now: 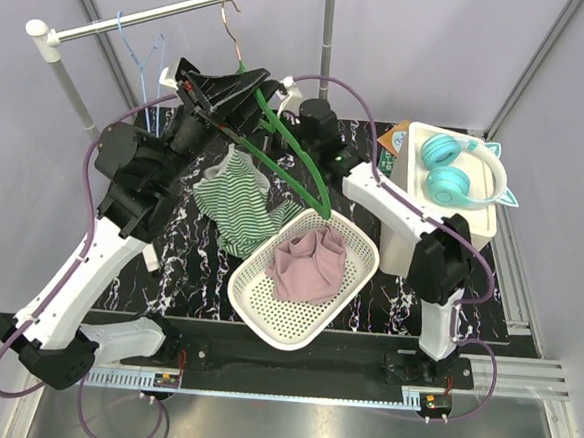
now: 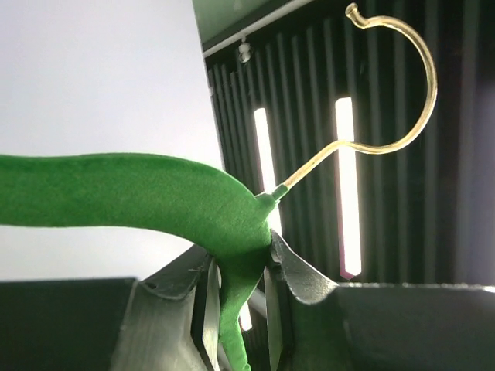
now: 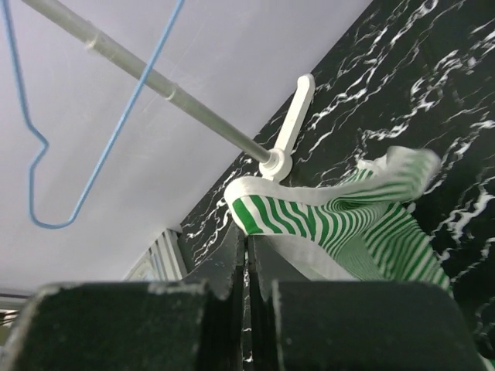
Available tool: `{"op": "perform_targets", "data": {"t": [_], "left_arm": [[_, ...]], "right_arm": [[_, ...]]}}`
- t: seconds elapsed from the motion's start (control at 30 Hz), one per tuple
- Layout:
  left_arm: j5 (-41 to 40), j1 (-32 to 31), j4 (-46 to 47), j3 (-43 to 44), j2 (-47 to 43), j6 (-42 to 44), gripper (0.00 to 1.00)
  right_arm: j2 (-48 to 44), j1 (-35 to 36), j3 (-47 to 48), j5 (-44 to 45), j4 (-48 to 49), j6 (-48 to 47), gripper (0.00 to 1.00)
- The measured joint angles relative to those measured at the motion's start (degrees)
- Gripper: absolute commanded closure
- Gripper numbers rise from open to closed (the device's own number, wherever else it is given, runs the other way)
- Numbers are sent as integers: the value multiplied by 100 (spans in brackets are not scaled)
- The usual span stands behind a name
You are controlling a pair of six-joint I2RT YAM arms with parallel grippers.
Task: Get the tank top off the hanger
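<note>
Left claw [image 2: 244, 259] clamps the green hanger [image 2: 139, 197] at its neck. Right claw [image 3: 247, 247] is closed tight, pinching the striped top [image 3: 340, 220] by its edge, and the cloth trails beyond the claw's tips.

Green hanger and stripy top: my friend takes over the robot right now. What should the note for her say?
Left gripper: shut on the green hanger at its neck, holding it off the rail.
Right gripper: shut on a strap of the striped tank top.
Tank top: hanging above the table, close beside the hanger.
Done: hanger and top are both gripped.
Left: put the top down.
</note>
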Motion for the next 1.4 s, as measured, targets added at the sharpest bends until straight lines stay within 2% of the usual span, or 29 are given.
{"op": "perform_targets", "data": {"t": [0.13, 0.27, 0.43, 0.63, 0.8, 0.9, 1.13, 1.4], "left_arm": [[474, 306, -72, -70, -107, 466, 100], [861, 748, -509, -70, -374, 1049, 100], [1178, 1019, -776, 68, -570, 1641, 100], [1462, 1108, -1145, 597, -485, 2422, 100], [1574, 1241, -1231, 702, -503, 2723, 100], [1624, 1303, -1241, 702, -492, 2806, 100], [1740, 1386, -1259, 726, -387, 2844, 100], [1829, 1456, -1272, 734, -319, 2841, 100]], "right_arm": [[-411, -142, 297, 149, -710, -297, 100], [-966, -203, 1073, 199, -1346, -544, 100], [-1622, -201, 2433, 184, -2006, -684, 100], [-1770, -201, 4489, 131, -2732, -719, 100], [-1777, -201, 5281, 9, -2909, -542, 100], [-1880, -201, 5152, -101, -2914, -398, 100], [-2212, -201, 3821, -111, -3101, -372, 100], [-2302, -201, 3154, -107, -3167, -367, 100]]}}
